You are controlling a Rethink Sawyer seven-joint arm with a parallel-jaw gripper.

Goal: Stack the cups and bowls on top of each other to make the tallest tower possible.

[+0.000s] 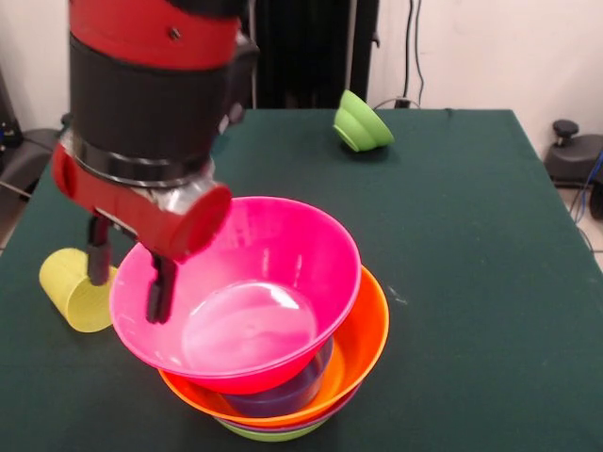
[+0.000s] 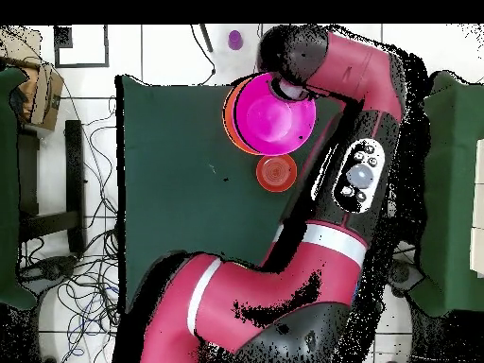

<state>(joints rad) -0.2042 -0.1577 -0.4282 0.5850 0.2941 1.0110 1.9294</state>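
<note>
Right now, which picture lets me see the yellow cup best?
The front view. There the yellow cup lies tipped on its side on the green table, beside the pink bowl, with only the gripper crossing a little of it. In the overhead view I cannot find the cup; the arm seems to cover that spot.

1. We see the tower [image 1: 283,377] at the near edge of the green table [image 1: 471,235]: a lime bowl [image 1: 271,433] lowest, a purple rim above it, then the orange bowl [image 1: 363,348], with a tilted pink bowl [image 1: 254,292] on top.
2. We see the gripper [image 1: 129,273] straddling the pink bowl's rim, one finger [image 1: 161,287] inside, the other outside.
3. The yellow cup [image 1: 75,287] lies on its side just beside the tower.
4. A second lime bowl [image 1: 361,122] rests tilted near the far edge.
</note>
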